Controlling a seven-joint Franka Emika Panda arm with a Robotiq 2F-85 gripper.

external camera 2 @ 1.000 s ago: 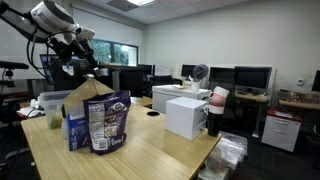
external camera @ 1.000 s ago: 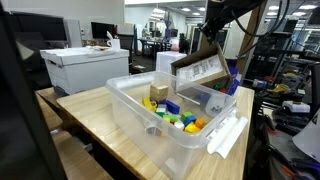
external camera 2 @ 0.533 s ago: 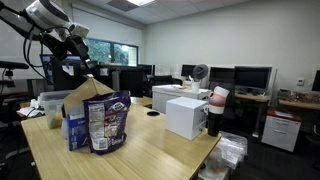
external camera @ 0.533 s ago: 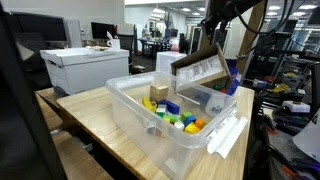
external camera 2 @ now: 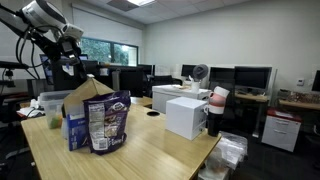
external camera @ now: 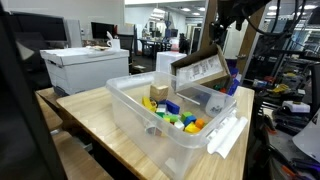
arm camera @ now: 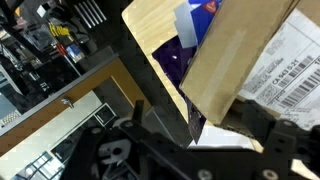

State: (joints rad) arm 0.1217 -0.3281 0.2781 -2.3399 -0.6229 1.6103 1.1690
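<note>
My gripper (external camera: 221, 17) hangs open above the top edge of a brown cardboard box (external camera: 198, 68) with a white shipping label, holding nothing. That box stands tilted at the far end of a clear plastic bin (external camera: 130, 100) with several coloured blocks (external camera: 176, 112) in it. In an exterior view the gripper (external camera 2: 70, 42) is up and to the left of the cardboard box (external camera 2: 88, 92), close to it. Looking down in the wrist view, the gripper (arm camera: 195, 122) has its dark jaws spread wide over the cardboard box (arm camera: 240, 50) and a purple snack bag (arm camera: 178, 55).
A purple snack bag and a blue carton stand in front of the box on the wooden table (external camera 2: 150, 150). A white carton (external camera: 85, 65), (external camera 2: 187, 115) sits further along the table. The bin's latch hangs open on its near side. Office desks and monitors surround the table.
The gripper has opened from shut, let go of the cardboard box's top edge and risen away from it. The box stays leaning where it was.
</note>
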